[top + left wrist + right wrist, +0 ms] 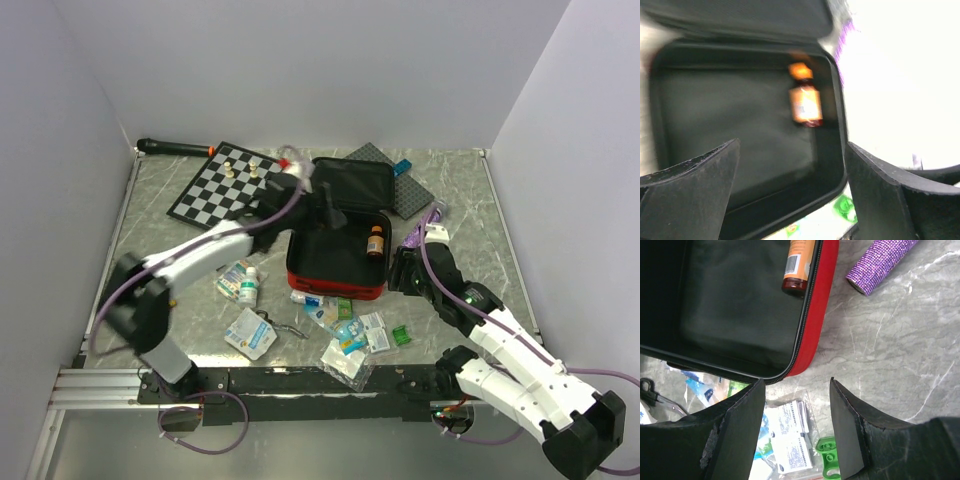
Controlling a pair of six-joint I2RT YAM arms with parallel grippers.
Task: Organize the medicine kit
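Observation:
The red medicine kit (336, 288) lies open mid-table, its black-lined lid (352, 185) folded back. An amber bottle (375, 241) lies inside at the right wall. My left gripper (328, 214) hovers open and empty over the kit's back half. The left wrist view looks past it (790, 185) into the black interior (735, 115) and at the bottle (805, 102). My right gripper (402, 270) is open and empty just right of the kit's front right corner. In the right wrist view it (797, 425) is above a clear packet of sachets (790, 435), beside the red wall (820, 310).
A chessboard (225, 185) with pieces, a black-handled tool (175, 147) and a grey plate (405, 190) lie at the back. A white bottle (247, 285), several packets (345, 330), a green clip (401, 336) and small scissors (655, 395) lie in front. A purple roll (880, 262) lies to the right.

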